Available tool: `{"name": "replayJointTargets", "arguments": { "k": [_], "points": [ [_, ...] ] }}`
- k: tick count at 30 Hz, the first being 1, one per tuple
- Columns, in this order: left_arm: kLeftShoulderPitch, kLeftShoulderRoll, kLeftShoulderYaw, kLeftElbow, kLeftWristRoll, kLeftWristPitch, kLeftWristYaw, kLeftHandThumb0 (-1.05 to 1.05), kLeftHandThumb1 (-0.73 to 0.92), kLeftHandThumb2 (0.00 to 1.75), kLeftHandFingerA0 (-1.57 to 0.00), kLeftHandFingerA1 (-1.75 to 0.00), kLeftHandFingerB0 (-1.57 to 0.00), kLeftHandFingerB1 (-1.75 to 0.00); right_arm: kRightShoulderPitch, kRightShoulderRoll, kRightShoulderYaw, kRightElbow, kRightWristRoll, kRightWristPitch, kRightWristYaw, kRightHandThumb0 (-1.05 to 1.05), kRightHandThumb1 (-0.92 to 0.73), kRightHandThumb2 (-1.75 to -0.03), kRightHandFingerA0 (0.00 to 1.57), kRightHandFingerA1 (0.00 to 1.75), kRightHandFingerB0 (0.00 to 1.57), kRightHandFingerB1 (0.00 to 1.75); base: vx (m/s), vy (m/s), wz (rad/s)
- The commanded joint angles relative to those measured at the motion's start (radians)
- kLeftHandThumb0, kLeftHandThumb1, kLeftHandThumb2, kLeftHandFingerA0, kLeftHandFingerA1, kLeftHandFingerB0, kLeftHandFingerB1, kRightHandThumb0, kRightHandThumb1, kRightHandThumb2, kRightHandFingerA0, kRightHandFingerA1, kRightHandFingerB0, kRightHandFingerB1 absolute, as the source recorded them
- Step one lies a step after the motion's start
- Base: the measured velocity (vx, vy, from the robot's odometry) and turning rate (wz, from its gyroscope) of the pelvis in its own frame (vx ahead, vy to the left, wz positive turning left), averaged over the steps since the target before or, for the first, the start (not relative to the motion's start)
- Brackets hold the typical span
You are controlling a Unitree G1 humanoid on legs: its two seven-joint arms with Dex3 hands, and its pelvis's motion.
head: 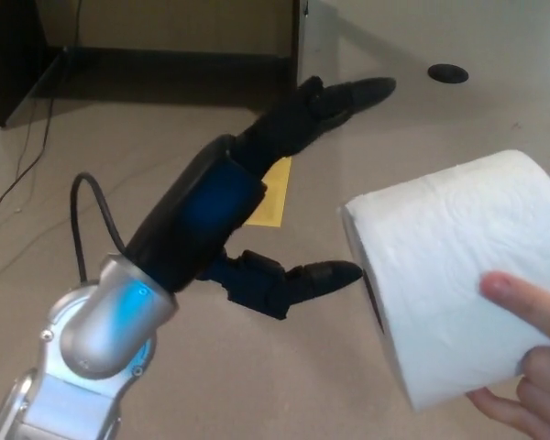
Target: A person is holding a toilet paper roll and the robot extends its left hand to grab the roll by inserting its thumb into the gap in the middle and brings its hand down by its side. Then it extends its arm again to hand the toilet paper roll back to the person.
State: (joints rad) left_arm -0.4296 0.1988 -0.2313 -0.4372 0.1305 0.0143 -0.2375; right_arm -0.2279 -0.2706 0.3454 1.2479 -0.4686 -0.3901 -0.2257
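A white toilet paper roll [449,275] is held at the right by a person's hand [532,353], with its dark centre hole [374,301] facing left. My left hand [257,202] reaches in from the lower left and is open. Its thumb [316,273] points at the roll's hole, its tip just short of the roll's face. The two upper fingers [339,99] stretch up and away above the roll. The hand holds nothing. My right hand does not show.
A yellow envelope [270,197] lies on the tan floor behind my left hand. A dark cabinet or desk base [165,41] stands at the back. A cable [37,119] runs along the floor at left. A round dark floor fitting [447,73] is at top right.
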Motion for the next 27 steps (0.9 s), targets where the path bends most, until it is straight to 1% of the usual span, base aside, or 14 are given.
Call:
{"name": "replayJointTargets", "arguments": {
  "k": [1,4,8,11,13,15,21,23,25,27],
  "points": [
    [0.011,0.001,-0.023,0.009,0.076,-0.048,0.019,-0.22,0.24,0.81,-0.08,-0.51,-0.07,-0.49,-0.012,-0.004,-0.003,0.001,-0.002,-0.007,-0.01,-0.36,-0.69,-0.61,0.61,0.53,0.55,0.44,0.0,0.0,0.0],
    [0.011,0.003,-0.038,0.013,0.089,-0.059,0.014,-0.21,0.22,0.8,-0.09,-0.51,-0.07,-0.5,-0.015,-0.002,-0.006,0.001,0.002,-0.015,-0.011,-0.35,-0.68,-0.6,0.63,0.54,0.56,0.45,0.0,0.0,0.0],
    [0.019,0.002,-0.061,0.002,0.095,-0.028,-0.006,-0.21,0.22,0.8,-0.08,-0.51,-0.07,-0.5,-0.022,-0.004,-0.008,0.001,0.003,-0.005,-0.006,-0.36,-0.69,-0.6,0.59,0.53,0.55,0.44,0.0,0.0,0.0],
    [0.025,-0.001,-0.07,0.009,0.104,-0.038,0.0,-0.21,0.21,0.79,-0.08,-0.51,-0.06,-0.5,-0.021,-0.004,-0.009,0.001,0.003,-0.01,-0.008,-0.35,-0.68,-0.6,0.61,0.53,0.55,0.45,0.0,0.0,0.0],
    [0.024,-0.002,-0.072,0.012,0.106,-0.045,0.002,-0.2,0.21,0.79,-0.08,-0.51,-0.07,-0.5,-0.021,-0.004,-0.012,0.003,0.007,-0.015,-0.002,-0.36,-0.68,-0.6,0.6,0.52,0.53,0.45,0.0,0.0,0.0],
    [0.013,-0.004,-0.072,0.011,0.108,-0.034,-0.004,-0.2,0.22,0.8,-0.08,-0.51,-0.06,-0.5,-0.029,-0.003,-0.01,0.005,0.002,-0.006,-0.004,-0.36,-0.69,-0.6,0.6,0.52,0.55,0.45,0.0,0.0,0.0],
    [0.013,-0.038,-0.079,0.023,0.124,-0.05,0.021,-0.2,0.23,0.8,-0.08,-0.51,-0.07,-0.5,-0.025,-0.004,-0.011,0.004,0.003,-0.009,-0.008,-0.36,-0.69,-0.6,0.61,0.52,0.55,0.45,0.0,0.0,0.0],
    [0.01,-0.064,-0.088,0.033,0.139,-0.067,0.043,-0.19,0.24,0.81,-0.09,-0.51,-0.08,-0.5,-0.023,-0.005,-0.006,0.004,-0.003,-0.012,-0.015,-0.37,-0.69,-0.61,0.61,0.53,0.55,0.45,0.0,0.0,0.0],
    [0.002,-0.084,-0.098,0.034,0.153,-0.056,0.05,-0.2,0.25,0.82,-0.09,-0.51,-0.09,-0.5,-0.022,-0.004,-0.009,0.006,0.0,-0.013,-0.014,-0.36,-0.69,-0.6,0.62,0.51,0.55,0.45,0.0,0.0,0.0],
    [-0.011,-0.112,-0.109,0.041,0.163,-0.054,0.06,-0.2,0.27,0.83,-0.11,-0.51,-0.1,-0.51,-0.022,-0.005,-0.008,0.004,-0.001,-0.011,-0.013,-0.37,-0.68,-0.6,0.6,0.51,0.53,0.44,0.0,0.0,0.0]
  ]
}}
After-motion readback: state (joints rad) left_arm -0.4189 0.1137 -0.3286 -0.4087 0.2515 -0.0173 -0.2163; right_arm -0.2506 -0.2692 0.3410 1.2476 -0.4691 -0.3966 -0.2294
